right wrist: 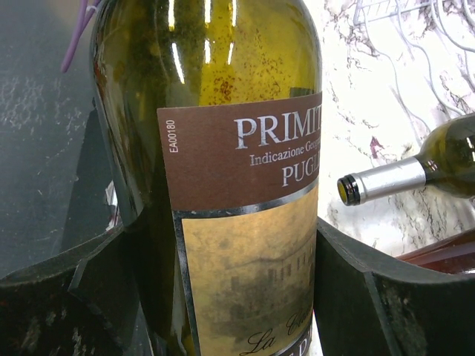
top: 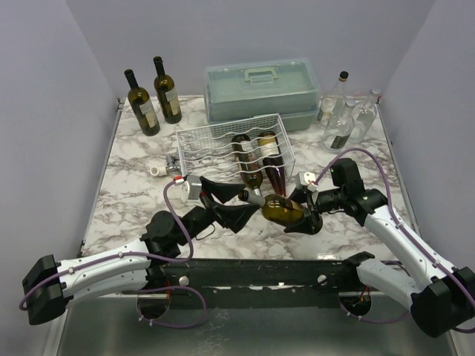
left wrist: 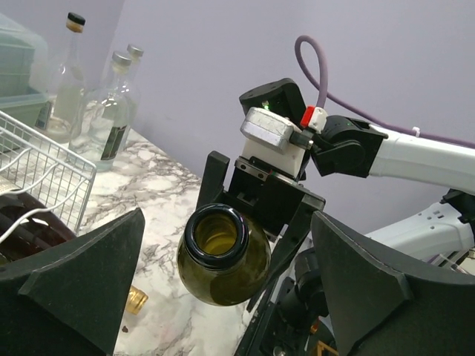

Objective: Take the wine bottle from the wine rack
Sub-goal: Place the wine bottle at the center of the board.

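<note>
A dark green wine bottle (top: 282, 210) with a brown and tan label (right wrist: 245, 222) hangs tilted above the table, neck end higher, in front of the white wire wine rack (top: 200, 148). My right gripper (top: 303, 215) is shut on its body. The open mouth (left wrist: 215, 239) points at the left wrist camera. My left gripper (top: 249, 202) stands open, with a finger (left wrist: 82, 282) wide on each side of the neck and not touching it. Two more dark bottles (top: 249, 159) lie in the rack's right grooves. One bottle's silver-capped neck (right wrist: 378, 182) shows in the right wrist view.
Two upright dark bottles (top: 141, 104) stand at the back left. A grey-green plastic case (top: 260, 89) sits behind the rack. Clear glass bottles (top: 341, 111) stand at the back right. The gold neck end of a bottle in the rack shows over the marble table (top: 133, 200).
</note>
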Controlling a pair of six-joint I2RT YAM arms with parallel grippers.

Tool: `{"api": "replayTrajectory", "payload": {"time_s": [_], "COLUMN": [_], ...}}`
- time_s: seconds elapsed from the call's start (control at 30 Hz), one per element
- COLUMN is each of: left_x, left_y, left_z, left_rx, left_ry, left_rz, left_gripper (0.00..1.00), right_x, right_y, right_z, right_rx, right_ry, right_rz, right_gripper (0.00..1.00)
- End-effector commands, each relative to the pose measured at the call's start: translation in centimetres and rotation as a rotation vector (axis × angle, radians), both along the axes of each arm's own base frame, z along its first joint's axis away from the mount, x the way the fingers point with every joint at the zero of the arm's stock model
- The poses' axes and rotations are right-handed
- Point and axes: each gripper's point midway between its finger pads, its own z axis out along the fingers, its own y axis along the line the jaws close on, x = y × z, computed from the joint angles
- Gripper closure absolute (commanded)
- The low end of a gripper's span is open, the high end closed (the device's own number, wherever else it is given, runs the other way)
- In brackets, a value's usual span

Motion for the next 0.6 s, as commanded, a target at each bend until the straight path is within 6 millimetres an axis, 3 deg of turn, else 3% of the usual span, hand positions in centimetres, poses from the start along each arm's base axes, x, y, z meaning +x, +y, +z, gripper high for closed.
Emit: {"api": "replayTrajectory", "payload": {"time_s": [0.0, 0.23, 0.57], "left_x": [-0.3, -0.3, 0.5], "left_y": [-0.4, -1.5, -2.5], "left_z": [1.9, 1.0, 0.2], "left_rx": [-0.052, -0.017, 0.02], "left_ry": [-0.034, -0.033, -0.025], "left_rz": [-0.024, -0.055, -0.04], "left_gripper": [0.08, 0.25, 0.35], "right_x": [0.0, 0.1, 0.1], "right_y": [0.7, 0.8, 0.8], "right_z": [2.2, 2.2, 2.1], "right_rx": [0.082, 0.082, 0.081], "right_ry": [-0.034, -0.031, -0.024], "right_rz": [0.045, 0.044, 0.042], "right_gripper": [1.0, 1.0, 1.0]}}
